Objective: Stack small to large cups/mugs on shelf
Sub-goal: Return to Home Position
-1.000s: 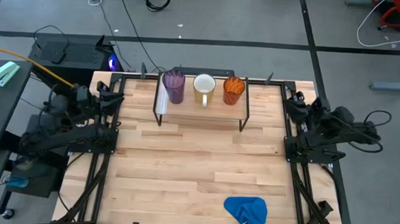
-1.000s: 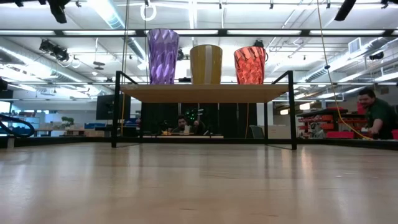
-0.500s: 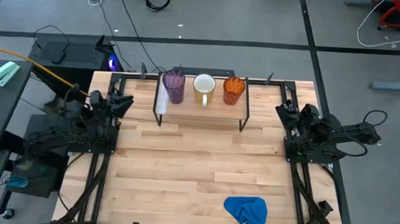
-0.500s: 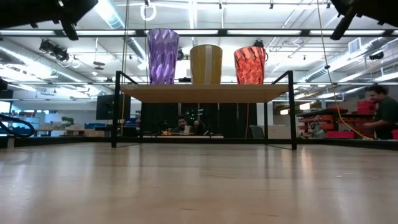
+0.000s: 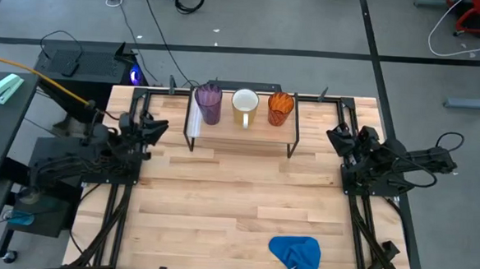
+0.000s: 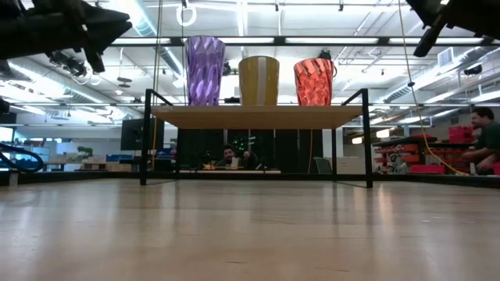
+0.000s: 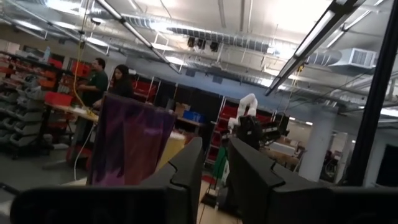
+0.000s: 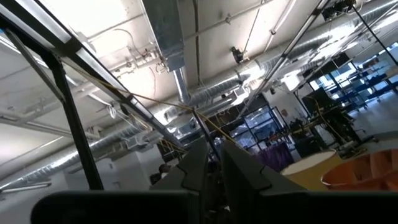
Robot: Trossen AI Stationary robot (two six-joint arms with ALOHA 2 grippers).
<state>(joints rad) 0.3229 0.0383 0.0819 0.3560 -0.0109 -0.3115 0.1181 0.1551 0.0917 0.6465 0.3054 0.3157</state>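
On the low wooden shelf (image 5: 240, 136) at the table's far edge three cups stand upright in a row on their bases. They are a purple tumbler (image 5: 208, 103) on the left, a yellow mug (image 5: 244, 107) in the middle and an orange cup (image 5: 280, 109) on the right. The low view shows them on the board (image 6: 258, 117). My left gripper (image 5: 160, 127) hangs off the shelf's left end. My right gripper (image 5: 334, 136) hangs off its right end. Both point slantwise up toward the cups, their fingers a narrow gap apart (image 7: 215, 163) (image 8: 215, 163) with nothing between them.
A crumpled blue cloth (image 5: 296, 254) lies near the table's front edge, right of the middle. Bare tabletop (image 5: 237, 192) stretches in front of the shelf. Black frame rails run along both table sides. People (image 6: 486, 134) stand in the room beyond.
Both arms have sunk and folded in. My left gripper has come down and toward the shelf's left end. My right gripper has come down and toward its right end. In the low view both now reach into the top corners. The cups have stayed put.
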